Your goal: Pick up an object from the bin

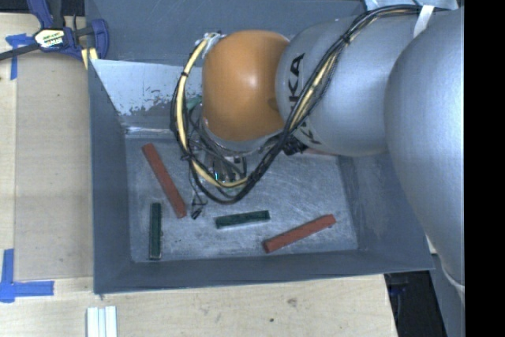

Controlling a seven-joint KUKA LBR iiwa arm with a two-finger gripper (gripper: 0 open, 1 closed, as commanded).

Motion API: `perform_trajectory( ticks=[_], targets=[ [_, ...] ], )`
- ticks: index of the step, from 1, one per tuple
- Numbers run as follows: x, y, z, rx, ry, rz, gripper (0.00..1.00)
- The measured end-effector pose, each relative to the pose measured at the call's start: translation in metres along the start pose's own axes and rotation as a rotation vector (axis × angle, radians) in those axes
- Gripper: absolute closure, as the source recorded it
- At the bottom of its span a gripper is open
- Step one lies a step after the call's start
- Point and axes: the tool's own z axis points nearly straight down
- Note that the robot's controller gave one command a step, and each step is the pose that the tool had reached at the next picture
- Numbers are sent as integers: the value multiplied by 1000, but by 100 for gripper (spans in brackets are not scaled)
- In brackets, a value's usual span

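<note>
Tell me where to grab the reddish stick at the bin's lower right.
Probably grip the reddish stick at its middle, from straight above, closing across its narrow width: it lies flat, slightly slanted, with bare bin floor along both long sides.

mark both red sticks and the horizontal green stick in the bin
left red stick [163, 179]: camera view, mid-length of the stick
right red stick [300, 233]: camera view, mid-length of the stick
horizontal green stick [243, 219]: camera view, its middle
</note>
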Motion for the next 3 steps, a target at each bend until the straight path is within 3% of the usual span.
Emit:
perform_trajectory(
  ticks=[1,2,3],
  targets=[
    [-34,8,87,-1,-3,-10,0],
    [-38,7,80,-3,-14,-7,100],
    [-51,25,82,5,-8,-1,100]
  ],
)
